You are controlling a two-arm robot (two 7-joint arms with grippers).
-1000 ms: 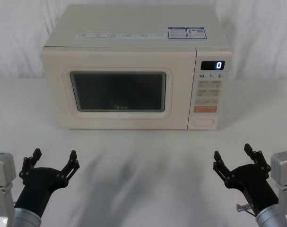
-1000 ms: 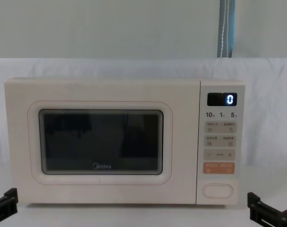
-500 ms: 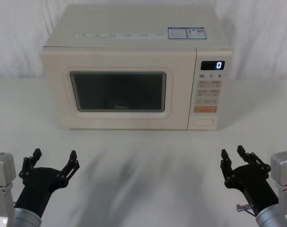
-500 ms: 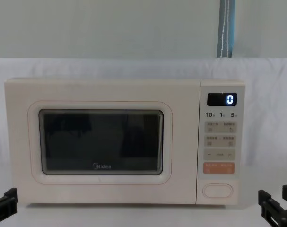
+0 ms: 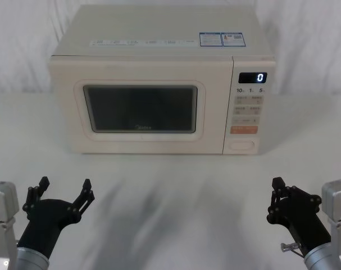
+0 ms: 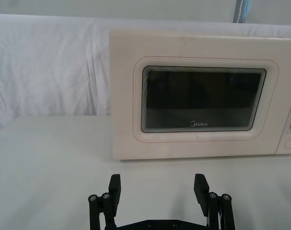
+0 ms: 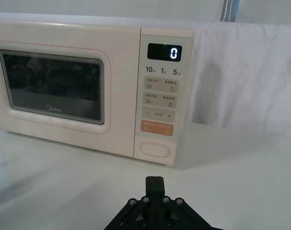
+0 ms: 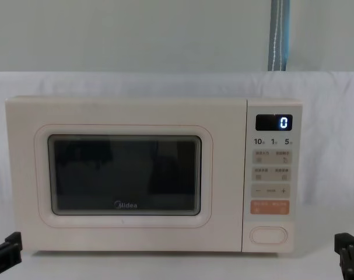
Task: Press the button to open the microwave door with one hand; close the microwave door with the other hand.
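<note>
Nearest, the right gripper (image 5: 282, 188) hovers low over the table (image 5: 176, 202) with its fingers pinched together into one blunt tip, grasping nothing. The left gripper (image 5: 63, 191) hovers level with it on the other side, fingers spread wide and empty.

Well ahead of the pinched tip, slightly left of its line, sits the button (image 7: 154, 148), the wide oval key at the bottom of the control panel (image 7: 159, 110). Directly above it lies the orange key (image 7: 157, 128), then rows of small cream keys, then the display (image 7: 164, 51) showing 0. Ahead of the spread jaws stands the microwave door (image 6: 203, 100), flush with the front of the microwave (image 5: 159, 84) and evidently not yet opened.

The likeliest slip, as I judge it, is aim: the orange key sits just above the oval one, so a tip arriving a little high would press the wrong key. A push off-centre or too light might not release the latch, and a hard one could slide the whole oven back on the cloth. The door should swing out toward the spread jaws, so that arm needs to stay clear of its arc.

The table is covered in white cloth; more white cloth hangs behind, with a pale wall and a blue-grey vertical strip (image 8: 280, 35) above it.
</note>
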